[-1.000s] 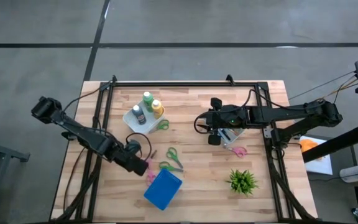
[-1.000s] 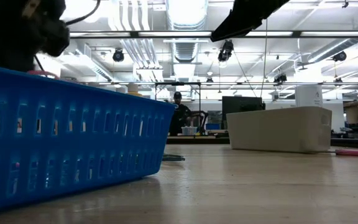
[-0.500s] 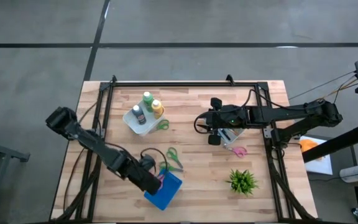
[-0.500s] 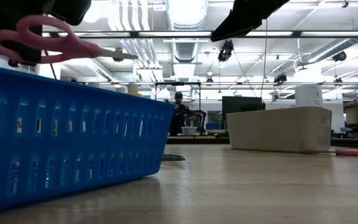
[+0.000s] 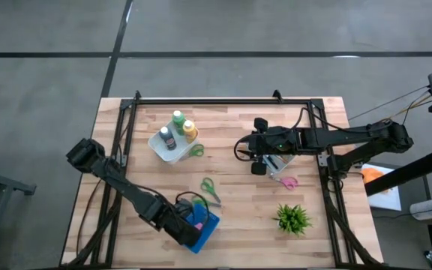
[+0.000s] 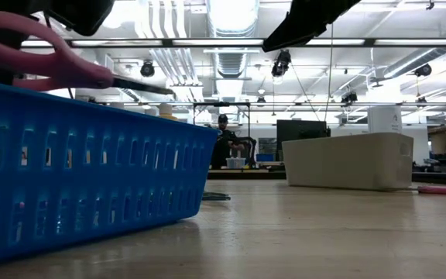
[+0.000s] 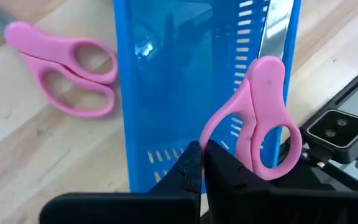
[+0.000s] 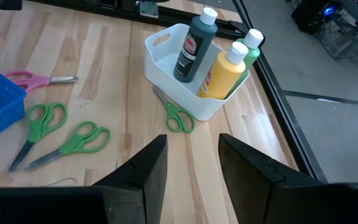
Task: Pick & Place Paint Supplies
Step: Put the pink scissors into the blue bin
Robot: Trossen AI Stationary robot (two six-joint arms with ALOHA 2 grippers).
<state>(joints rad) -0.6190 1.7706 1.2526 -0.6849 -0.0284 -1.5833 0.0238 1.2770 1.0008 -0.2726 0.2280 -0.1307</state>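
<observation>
Dark jointed arms (image 5: 118, 180) — black cables

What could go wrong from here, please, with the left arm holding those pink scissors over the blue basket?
1. The left gripper pinches the pink scissors only at a handle loop, so they might swing or slip before release.
2. The scissors hang over one end of the blue basket; a drop could catch the rim and land outside.
3. The basket sits near the table edge, with the left arm low beside it, so a nudge might push it off.

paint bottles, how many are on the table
3, all standing together in the white bin: the dark grey bottle, the yellow-orange bottle and the green bottle. More could be hidden under the arms.
</observation>
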